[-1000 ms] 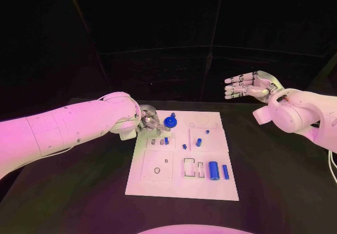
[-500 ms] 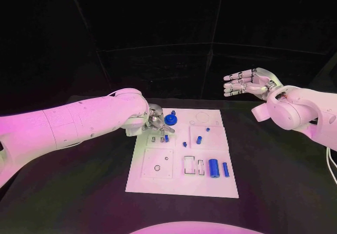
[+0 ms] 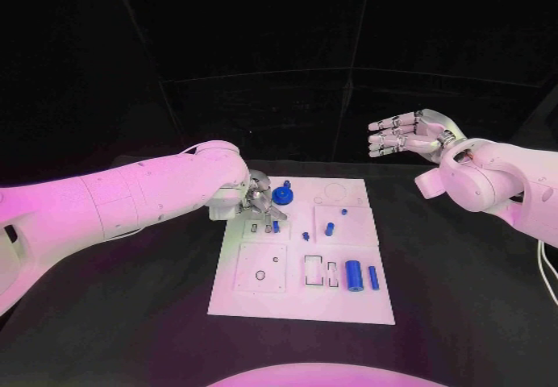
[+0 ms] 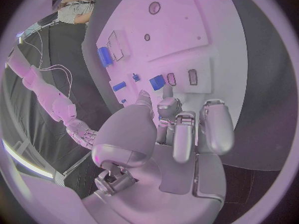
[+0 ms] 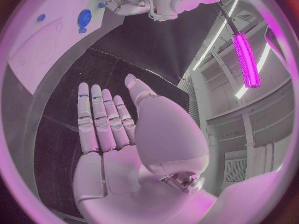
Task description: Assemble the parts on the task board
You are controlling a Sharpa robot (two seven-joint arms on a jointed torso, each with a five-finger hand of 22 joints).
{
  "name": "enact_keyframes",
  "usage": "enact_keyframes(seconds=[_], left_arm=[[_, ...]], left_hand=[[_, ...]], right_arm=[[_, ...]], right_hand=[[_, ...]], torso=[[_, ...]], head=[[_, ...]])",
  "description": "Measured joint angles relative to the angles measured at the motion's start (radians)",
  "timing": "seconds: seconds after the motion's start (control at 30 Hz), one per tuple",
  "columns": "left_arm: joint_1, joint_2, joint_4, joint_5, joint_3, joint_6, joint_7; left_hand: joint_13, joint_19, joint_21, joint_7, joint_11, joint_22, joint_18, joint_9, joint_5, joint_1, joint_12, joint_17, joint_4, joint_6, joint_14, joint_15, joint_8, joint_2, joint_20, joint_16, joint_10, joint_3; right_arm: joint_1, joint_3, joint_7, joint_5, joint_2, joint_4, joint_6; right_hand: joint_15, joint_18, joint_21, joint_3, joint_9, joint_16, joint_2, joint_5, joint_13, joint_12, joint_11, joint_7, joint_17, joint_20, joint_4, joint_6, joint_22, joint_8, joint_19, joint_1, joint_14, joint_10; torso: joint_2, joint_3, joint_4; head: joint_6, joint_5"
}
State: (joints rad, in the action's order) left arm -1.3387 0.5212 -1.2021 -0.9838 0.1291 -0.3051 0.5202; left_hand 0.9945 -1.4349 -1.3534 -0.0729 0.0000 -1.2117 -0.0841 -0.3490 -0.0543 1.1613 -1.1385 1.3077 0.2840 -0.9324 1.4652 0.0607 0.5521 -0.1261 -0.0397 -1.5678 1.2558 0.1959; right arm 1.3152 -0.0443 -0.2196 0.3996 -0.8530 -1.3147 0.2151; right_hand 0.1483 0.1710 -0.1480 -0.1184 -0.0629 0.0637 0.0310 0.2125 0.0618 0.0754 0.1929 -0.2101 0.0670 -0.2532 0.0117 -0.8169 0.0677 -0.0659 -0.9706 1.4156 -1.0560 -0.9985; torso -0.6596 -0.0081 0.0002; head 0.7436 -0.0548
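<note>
The white task board [image 3: 262,294] lies mid-table. My left hand [image 3: 258,201] hangs over its far left corner with its fingers curled in, and I see no part in them. One fingertip [image 4: 167,91] points down beside a small blue piece [image 4: 157,82] standing in a row of slots [image 3: 260,233]. A blue round part [image 3: 283,197] sits just beyond the hand. Small blue pegs [image 3: 329,230] stand mid-board, and two blue cylinders [image 3: 362,277] lie at the near right. My right hand [image 3: 407,133] is raised off the table to the far right, flat and holding nothing.
The right wrist view shows the flat right hand [image 5: 106,124], with the board [image 5: 37,50] and the left hand [image 5: 127,0] beyond it. Black table surrounds the board on all sides. The left forearm [image 3: 128,201] crosses above the table's left side.
My left hand has shifted a little to the right, closer over the row of slots. The right hand has hardly moved and stays flat.
</note>
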Motion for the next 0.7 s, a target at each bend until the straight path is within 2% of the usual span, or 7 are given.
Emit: enact_keyframes(seconds=[0.33,0.7], left_arm=[[0.000,-0.027,0.026,-0.002,0.002,-0.026,0.003],[0.000,-0.031,0.032,-0.003,0.005,-0.046,0.004]], left_hand=[[0.001,0.000,0.000,0.000,0.000,-0.003,0.000,-0.007,0.000,0.010,0.000,0.000,0.000,0.000,0.000,0.000,0.006,0.000,0.000,0.000,0.000,0.000],[0.000,0.000,-0.004,0.000,0.000,-0.006,0.000,-0.019,0.000,0.038,0.000,0.000,-0.008,0.007,0.000,0.000,0.016,-0.009,0.000,0.000,0.000,-0.009]], right_arm=[[0.000,0.000,0.000,0.004,0.007,0.004,-0.002],[0.000,0.000,-0.002,0.011,0.012,0.008,-0.002]], right_hand=[[0.000,0.000,0.005,0.003,0.000,0.000,0.000,0.004,0.000,0.000,0.000,0.000,-0.001,0.000,0.003,0.000,-0.001,0.000,0.000,0.000,0.000,0.000],[0.000,0.000,0.005,0.003,0.000,0.000,0.000,0.005,0.000,0.000,0.000,0.000,-0.002,0.000,0.003,0.000,-0.001,0.000,0.000,0.000,0.000,0.000]], torso=[[0.000,0.0000,-0.0001],[0.001,0.0000,0.0006]], head=[[0.005,-0.001],[0.005,0.004]])
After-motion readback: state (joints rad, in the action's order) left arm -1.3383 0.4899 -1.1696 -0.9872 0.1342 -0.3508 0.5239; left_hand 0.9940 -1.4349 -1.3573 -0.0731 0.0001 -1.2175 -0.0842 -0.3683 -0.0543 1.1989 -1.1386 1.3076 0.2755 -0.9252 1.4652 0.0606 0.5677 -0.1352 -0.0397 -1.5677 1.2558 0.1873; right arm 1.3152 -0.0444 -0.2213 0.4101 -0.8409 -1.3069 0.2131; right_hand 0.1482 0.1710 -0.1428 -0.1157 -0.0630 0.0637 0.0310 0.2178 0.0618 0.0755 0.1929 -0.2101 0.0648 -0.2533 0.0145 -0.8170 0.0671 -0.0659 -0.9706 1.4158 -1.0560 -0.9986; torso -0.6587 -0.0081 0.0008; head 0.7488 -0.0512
